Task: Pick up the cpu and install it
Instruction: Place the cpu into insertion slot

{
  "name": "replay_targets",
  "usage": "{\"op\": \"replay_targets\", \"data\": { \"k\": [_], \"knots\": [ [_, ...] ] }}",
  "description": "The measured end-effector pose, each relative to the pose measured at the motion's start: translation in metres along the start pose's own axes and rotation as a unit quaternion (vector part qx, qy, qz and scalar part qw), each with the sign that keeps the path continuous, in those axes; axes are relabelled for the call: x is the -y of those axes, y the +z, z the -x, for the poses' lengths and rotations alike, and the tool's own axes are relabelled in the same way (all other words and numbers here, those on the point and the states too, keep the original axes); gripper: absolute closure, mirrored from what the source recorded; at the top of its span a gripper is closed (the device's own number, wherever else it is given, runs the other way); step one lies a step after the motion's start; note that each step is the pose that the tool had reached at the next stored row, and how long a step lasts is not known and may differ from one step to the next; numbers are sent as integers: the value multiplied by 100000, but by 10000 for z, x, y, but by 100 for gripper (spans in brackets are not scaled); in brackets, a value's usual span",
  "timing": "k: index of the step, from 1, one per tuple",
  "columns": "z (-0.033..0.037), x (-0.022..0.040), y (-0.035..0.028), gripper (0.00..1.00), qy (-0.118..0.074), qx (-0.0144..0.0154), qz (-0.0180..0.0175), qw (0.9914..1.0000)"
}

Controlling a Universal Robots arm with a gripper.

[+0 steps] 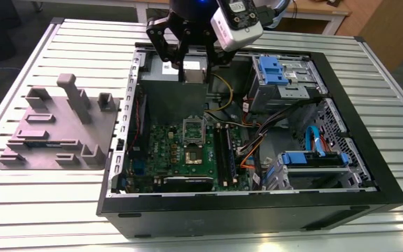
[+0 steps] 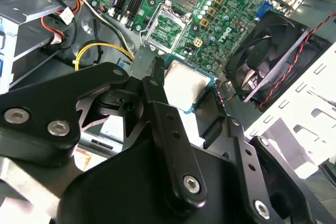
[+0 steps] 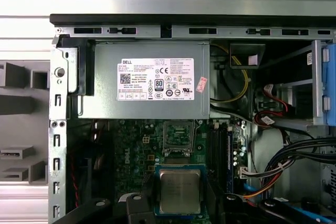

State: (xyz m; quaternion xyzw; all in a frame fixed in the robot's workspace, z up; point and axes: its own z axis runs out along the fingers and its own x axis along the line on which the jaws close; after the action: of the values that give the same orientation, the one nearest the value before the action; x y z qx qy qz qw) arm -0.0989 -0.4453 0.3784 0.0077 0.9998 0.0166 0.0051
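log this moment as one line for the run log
gripper: shut on cpu | place: raised above the open computer case | socket: empty, cpu not installed

Bright, even light glares off the slatted table (image 1: 82,37), while the computer case (image 1: 257,210) holds soft shadow inside.

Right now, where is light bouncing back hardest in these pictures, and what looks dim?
In the exterior view, the table gleams in pale bands while the computer case is dim inside. In the second wrist view, glare whitens the cpu top, and the black jaws loom large near the lens. In the first wrist view, the grey box carries a shining white label.
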Motion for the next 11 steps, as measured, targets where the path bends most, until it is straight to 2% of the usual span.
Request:
{"op": "replay_targets", "data": {
  "k": [3, 8, 11],
  "knots": [
    [-1, 27, 49, 53, 7, -2, -1, 100000],
    [0, 114, 138, 53, 5, 0, -5, 100000],
    [1, 129, 194, 53, 33, 3, -5, 100000]
  ]
}}
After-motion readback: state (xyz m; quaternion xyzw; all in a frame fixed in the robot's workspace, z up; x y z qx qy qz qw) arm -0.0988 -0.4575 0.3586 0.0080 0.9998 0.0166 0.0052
